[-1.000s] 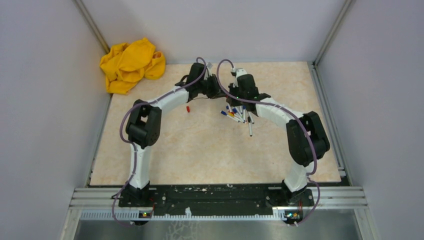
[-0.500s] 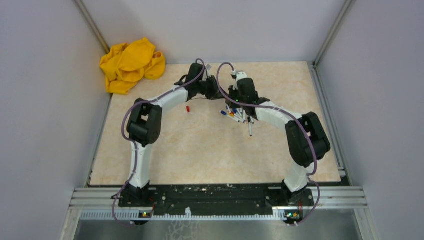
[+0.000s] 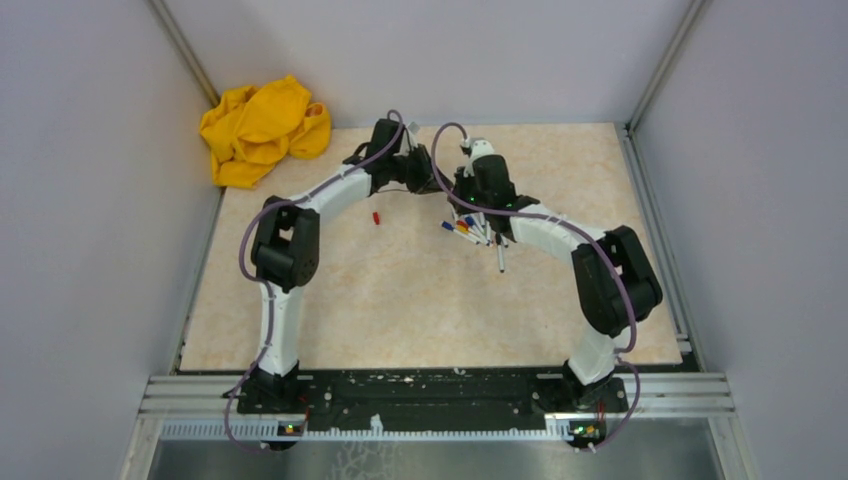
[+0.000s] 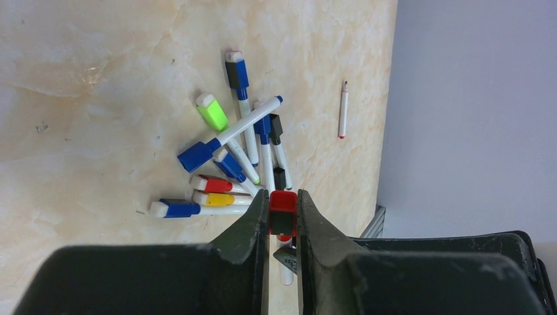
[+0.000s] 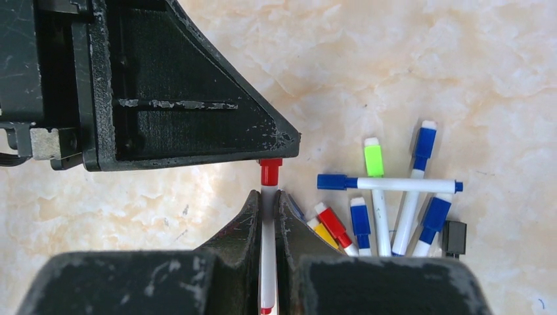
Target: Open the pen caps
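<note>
A white pen [image 5: 268,262] with a red cap [image 5: 270,172] hangs above the table between both grippers. My right gripper [image 5: 267,195] is shut on its barrel. My left gripper [image 4: 282,197] is shut on the red cap [image 4: 283,205], which still sits on the barrel's end. In the top view the left gripper [image 3: 432,178] and right gripper [image 3: 462,180] meet near the back middle of the table. Below them lies a pile of capped pens [image 3: 470,230] with blue [image 4: 198,156], green [image 4: 211,111], red [image 4: 213,184] and yellow [image 4: 217,199] pen caps.
A loose red cap [image 3: 376,217] lies on the table left of the pile. One pen without a cap [image 4: 343,110] lies alone near the wall. A dark-tipped pen [image 3: 500,255] sticks out of the pile toward the front. A crumpled yellow cloth [image 3: 262,130] sits at the back left corner.
Both wrists have shifted slightly left and toward the back with the pen between them. Both grips are unchanged.
</note>
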